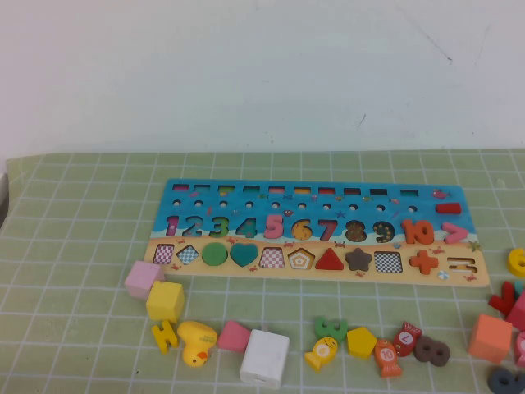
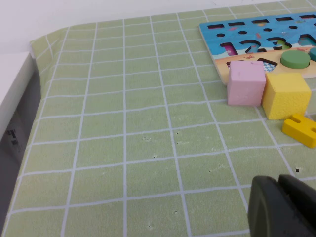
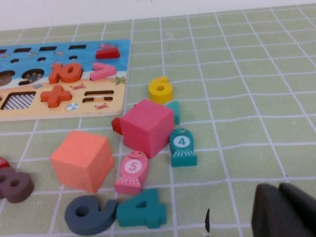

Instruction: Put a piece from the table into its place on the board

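The yellow numeral 6 (image 1: 518, 262) lies flat on the mat just off the board's right end; in the right wrist view (image 3: 160, 90) it sits behind a magenta cube (image 3: 147, 126). The board (image 1: 320, 197) lies in the middle of the table, with coloured numerals on its blue band and shapes on its sandy band. Neither gripper shows in the high view. My left gripper (image 2: 279, 190) is shut and empty, low over the mat left of the board. My right gripper (image 3: 279, 195) is shut and empty, over the mat nearer to me than the 6.
A pink cube (image 1: 143, 278) and a yellow cube (image 1: 166, 300) sit by the board's near left corner. Loose pieces line the near edge: a duck (image 1: 197, 341), a white block (image 1: 265, 359), a yellow pentagon (image 1: 361, 341). An orange cube (image 3: 82, 160), fish and numerals crowd near the 6.
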